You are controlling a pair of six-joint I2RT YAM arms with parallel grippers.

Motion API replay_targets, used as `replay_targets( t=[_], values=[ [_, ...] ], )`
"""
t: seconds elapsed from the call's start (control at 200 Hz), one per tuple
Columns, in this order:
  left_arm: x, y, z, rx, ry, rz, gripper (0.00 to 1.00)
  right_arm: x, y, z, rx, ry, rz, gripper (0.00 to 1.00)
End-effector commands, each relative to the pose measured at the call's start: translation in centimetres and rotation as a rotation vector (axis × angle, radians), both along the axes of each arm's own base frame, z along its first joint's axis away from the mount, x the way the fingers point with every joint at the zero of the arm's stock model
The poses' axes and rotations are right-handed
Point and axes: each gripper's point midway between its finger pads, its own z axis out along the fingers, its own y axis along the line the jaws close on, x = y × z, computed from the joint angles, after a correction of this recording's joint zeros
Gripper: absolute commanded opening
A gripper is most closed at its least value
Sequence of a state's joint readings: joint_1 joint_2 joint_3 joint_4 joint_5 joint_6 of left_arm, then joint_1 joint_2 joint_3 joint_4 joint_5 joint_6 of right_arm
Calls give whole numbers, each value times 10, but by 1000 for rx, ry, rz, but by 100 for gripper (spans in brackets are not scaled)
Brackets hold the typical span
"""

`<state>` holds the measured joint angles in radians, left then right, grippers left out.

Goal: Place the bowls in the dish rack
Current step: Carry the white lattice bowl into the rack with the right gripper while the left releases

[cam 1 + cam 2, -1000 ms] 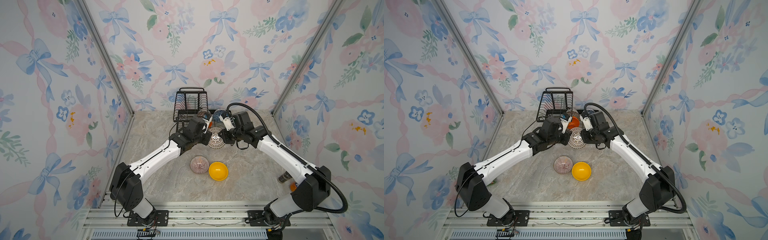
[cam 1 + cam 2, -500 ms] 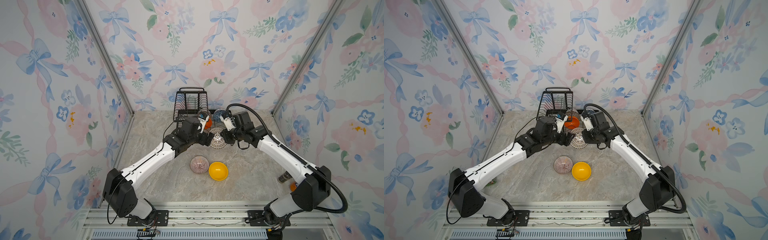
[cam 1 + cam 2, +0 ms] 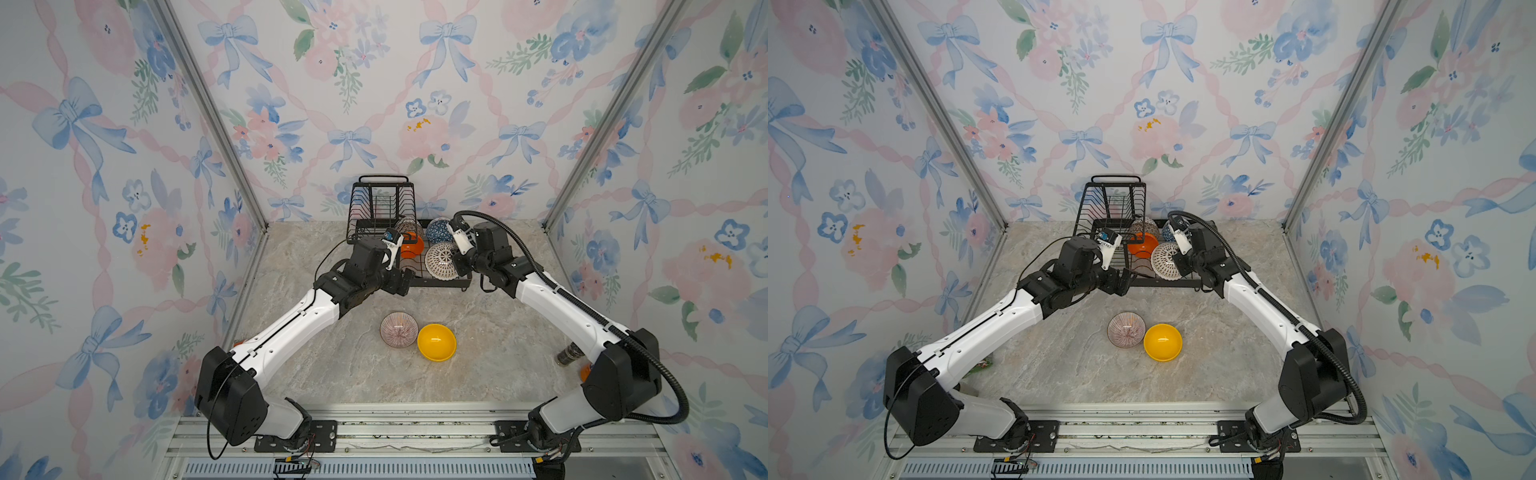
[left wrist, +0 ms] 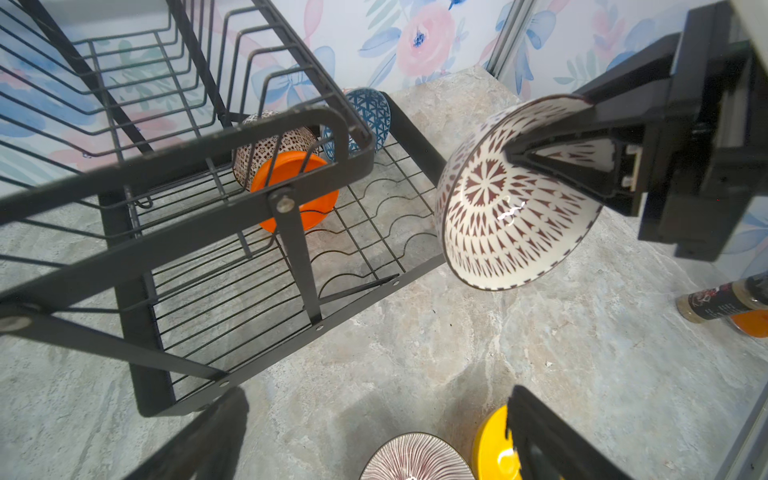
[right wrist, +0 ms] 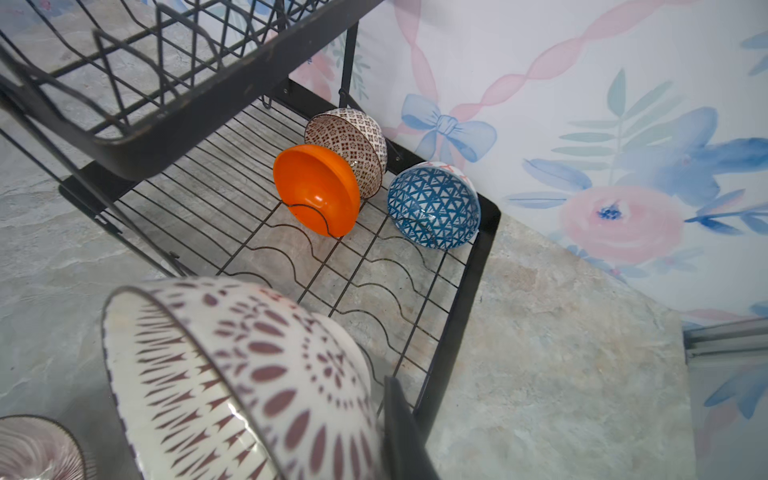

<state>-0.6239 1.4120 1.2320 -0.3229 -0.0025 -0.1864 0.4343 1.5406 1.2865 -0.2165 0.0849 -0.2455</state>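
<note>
The black wire dish rack (image 3: 436, 283) stands at the back wall. On edge in its lower tray are the orange bowl (image 3: 411, 246), the brown mosaic bowl (image 5: 349, 137) and the blue bowl (image 3: 439, 230). My right gripper (image 3: 456, 259) is shut on the rim of the white lattice bowl (image 3: 441, 260), holding it tilted over the tray's front right corner; one finger (image 5: 403, 428) presses its outside. My left gripper (image 4: 376, 399) is open and empty in front of the rack. The pinkish striped bowl (image 3: 399, 329) and the yellow bowl (image 3: 436, 342) sit side by side on the table.
A dark bottle (image 3: 567, 356) and an orange object (image 3: 585, 372) stand by the right arm's base. The raised upper basket (image 3: 382, 199) overhangs the tray's left part. Floral walls close the back and both sides.
My left gripper has opened and drawn to the left, away from the white lattice bowl. The right gripper keeps holding that bowl and has moved it back and to the right.
</note>
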Motion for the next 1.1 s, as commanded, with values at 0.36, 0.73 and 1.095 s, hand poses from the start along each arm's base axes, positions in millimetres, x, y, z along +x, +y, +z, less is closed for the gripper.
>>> replay_targets(
  t=[0.36,0.73,1.095],
  values=[
    [-9,23,-5,18,27,33,98,78,-2,7,-292,-428,25,0],
    [-6,34,-11,29,44,58,98,118,-10,-12,-559,-560,-14,0],
    [-6,41,-16,38,56,70,98,150,-9,-23,-728,-668,-35,0]
  ],
)
